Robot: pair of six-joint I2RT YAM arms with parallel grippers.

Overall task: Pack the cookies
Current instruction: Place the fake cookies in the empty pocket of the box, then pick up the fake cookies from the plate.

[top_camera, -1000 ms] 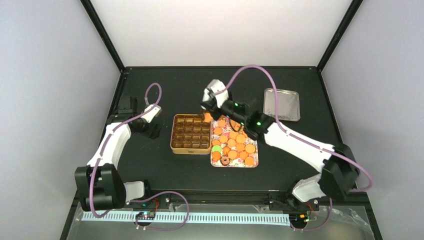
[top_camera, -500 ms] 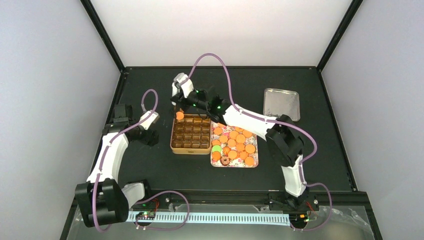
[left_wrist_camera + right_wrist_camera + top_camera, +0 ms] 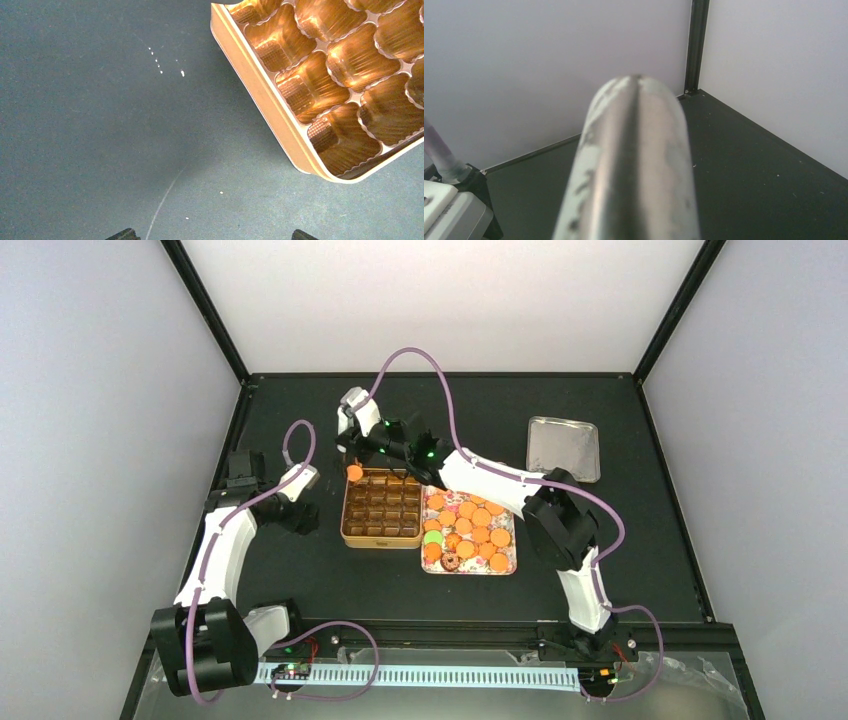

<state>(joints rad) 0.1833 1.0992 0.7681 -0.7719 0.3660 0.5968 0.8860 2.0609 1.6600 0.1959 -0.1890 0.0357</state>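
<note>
Orange disc: one cookie (image 3: 354,472) is pinched in the right jaws, over the far-left corner of the tin (image 3: 381,544). A second ago that arm was back at the far end of the lid (image 3: 511,545), where the other cookies (image 3: 470,525) lie. Half a second ago it had already crossed, and since then it has only crept a touch further left. I read that as the carry being done and a drop into the corner cup coming next. Every cup I can see is bare, so packing has hardly begun. The right arm (image 3: 490,480) is stretched long and low across the bench, elbow near the lid and wrist turned outward. Its own camera shows wall, dark bench and a blurred grey bar. The left arm (image 3: 225,540) has barely stirred and is parked just left of the tin. Its jaws are set wide, with nothing between them.
</note>
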